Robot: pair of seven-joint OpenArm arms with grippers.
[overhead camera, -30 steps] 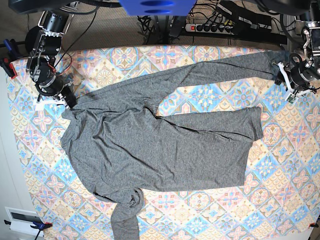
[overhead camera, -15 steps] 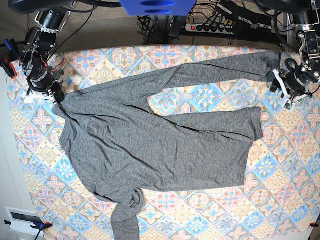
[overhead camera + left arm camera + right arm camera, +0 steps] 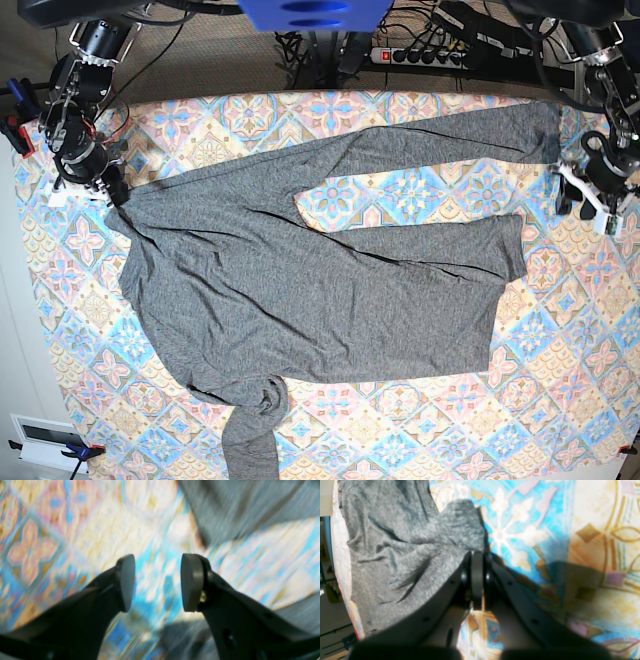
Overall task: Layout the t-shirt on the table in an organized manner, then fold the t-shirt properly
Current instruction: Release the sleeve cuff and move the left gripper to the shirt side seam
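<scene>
- where the base view's left edge begins, a pale floor strip runs beside the table [image 3: 600,330], with a white box [image 3: 40,437] on it near the bottom corner and a red clamp [image 3: 14,130] on the table's edge higher up.
- the right gripper [image 3: 112,190] sits at the table's upper left, its jaws pressed together on a corner of the t-shirt [image 3: 300,300]; the right wrist view shows the grey knit [image 3: 395,562] bunched against the closed jaws.
- the t-shirt lies spread across the middle of the diamond-tiled cloth, body roughly flat with soft creases, 1 sleeve stretched toward the upper right corner, the other crumpled and running off the bottom edge.
- behind the table, dark carpet holds a tangle of cables and a power strip [image 3: 420,55]; a blue part [image 3: 315,12] hangs at top centre.
- at the right, the left gripper [image 3: 588,200] hangs over bare cloth just beside the sleeve end, its jaws parted with nothing between them; its wrist view is motion-blurred.
</scene>
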